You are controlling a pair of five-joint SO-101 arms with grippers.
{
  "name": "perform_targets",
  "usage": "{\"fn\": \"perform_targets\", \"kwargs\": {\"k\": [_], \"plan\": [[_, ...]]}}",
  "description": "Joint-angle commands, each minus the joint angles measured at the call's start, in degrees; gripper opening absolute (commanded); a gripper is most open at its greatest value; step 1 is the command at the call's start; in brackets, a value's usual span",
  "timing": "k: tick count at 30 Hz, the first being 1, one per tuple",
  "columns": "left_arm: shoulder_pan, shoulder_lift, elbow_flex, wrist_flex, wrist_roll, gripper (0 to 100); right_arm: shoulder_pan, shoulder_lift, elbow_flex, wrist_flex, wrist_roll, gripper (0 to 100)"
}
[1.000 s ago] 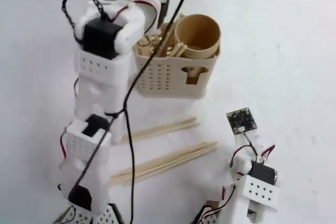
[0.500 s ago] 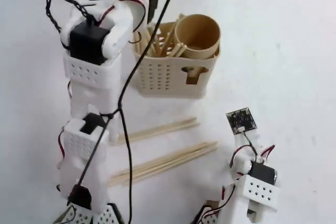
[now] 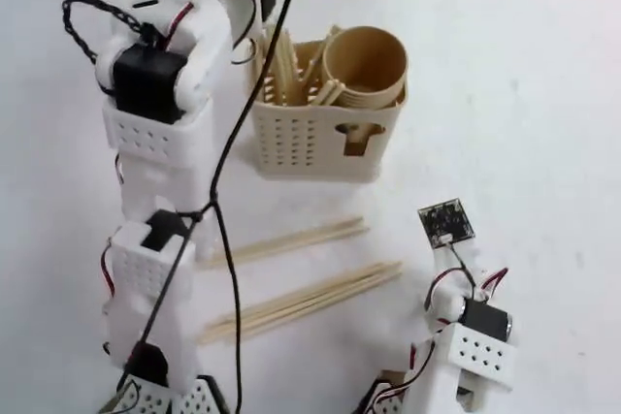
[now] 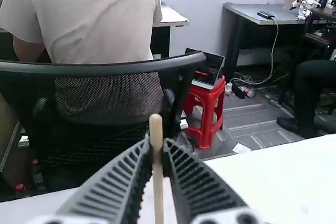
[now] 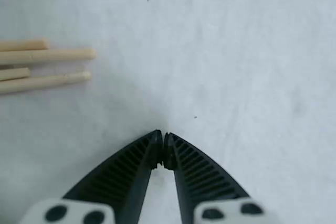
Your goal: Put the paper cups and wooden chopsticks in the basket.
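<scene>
An office or lab workroom is indicated. Beyond the twelve o'clock edge of the white table (image 3: 543, 94), a mesh-backed office chair (image 4: 105, 98) is seen. A red plastic stool (image 4: 207, 103) is set just beside it, grey desks (image 4: 262, 17) are placed along the wall behind, and cables (image 4: 244, 85) are strewn over the floor. The right arm's wrist camera, a bare circuit board (image 3: 445, 222) with wiring, is held above the table at three o'clock from the table's middle.

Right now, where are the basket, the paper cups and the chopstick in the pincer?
basket (image 3: 315, 143): high view, its front wall.
paper cups (image 3: 366, 65): high view, inside the top cup.
chopstick (image 4: 156, 129): left wrist view, near its top end.
</scene>
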Motion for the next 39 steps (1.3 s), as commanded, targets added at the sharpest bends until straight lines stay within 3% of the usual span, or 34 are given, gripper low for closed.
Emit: {"fn": "perform_targets", "kwargs": {"k": [1, 8, 17, 22, 34, 39], "plan": [[-0.6, -4.4, -1.7, 4.0, 0.9, 2, 0.2, 0.3, -1.8, -0.9, 0.6, 1.7], [-0.1, -3.6, -1.5, 13.9, 4.0, 2, 0.2, 0.3, -1.8, -0.9, 0.6, 1.7], [-0.3, -0.2, -2.0, 14.2, 3.8, 2, 0.2, 0.3, -1.8, -0.9, 0.6, 1.8], [1.1, -0.2, -2.0, 14.2, 0.1, 2, 0.2, 0.3, -1.8, -0.9, 0.6, 1.8], [3.0, -4.4, -1.8, 1.1, -2.8, 2, 0.2, 0.3, -1.8, -0.9, 2.1, 1.8], [2.7, -4.3, -1.8, 0.9, -2.8, 2, 0.2, 0.3, -1.8, -0.9, 2.3, 1.8]]}}
